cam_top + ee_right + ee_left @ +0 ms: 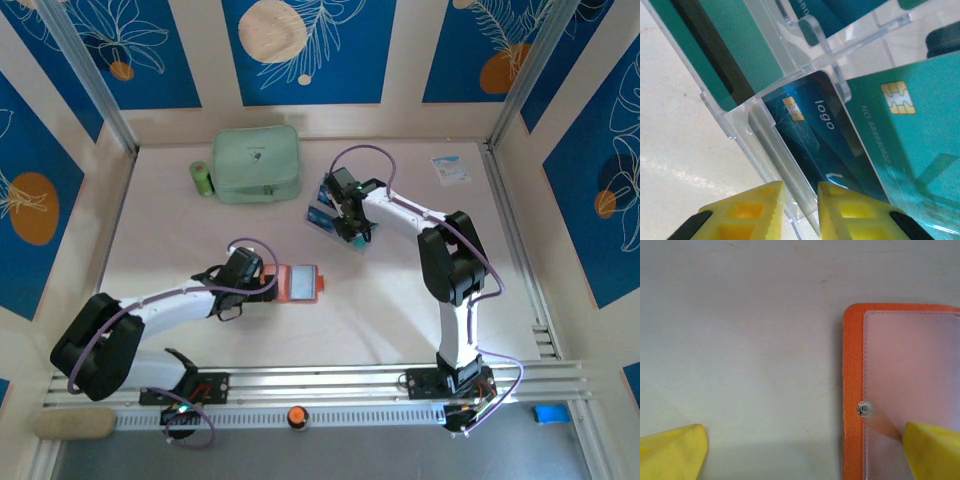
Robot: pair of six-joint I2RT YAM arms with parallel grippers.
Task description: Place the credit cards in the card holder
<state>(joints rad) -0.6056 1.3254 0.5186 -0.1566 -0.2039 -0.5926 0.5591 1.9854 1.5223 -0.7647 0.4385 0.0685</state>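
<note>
Orange is standing out in the top external view. The card holder (300,283) is lying open on the table (180,230) right in front of the left gripper (272,285). It is lying well apart from the clear acrylic rack (322,214), where the credit cards (318,218) are standing. The right gripper (350,228) is reaching into that rack, near a mint-green pouch (257,165). I am not making out either claw's spread from here.

The left wrist camera is settling one of them. Its yellow fingers (670,452) are standing wide apart and holding nothing. One is hanging over bare table, the other over the holder's frosted pocket (910,370), close to the snap button (865,409).

The right wrist camera is showing me the rack's tiers up close. A dark blue card (810,135) marked "logo" is sitting in the front slot, a teal chip card (910,140) is overlapping its edge, and a green card (715,45) is standing in a tier behind. The fingers (757,212) are sitting nearly together with the rack's clear front wall in the narrow gap. I cannot tell whether they are pinching anything.
</note>
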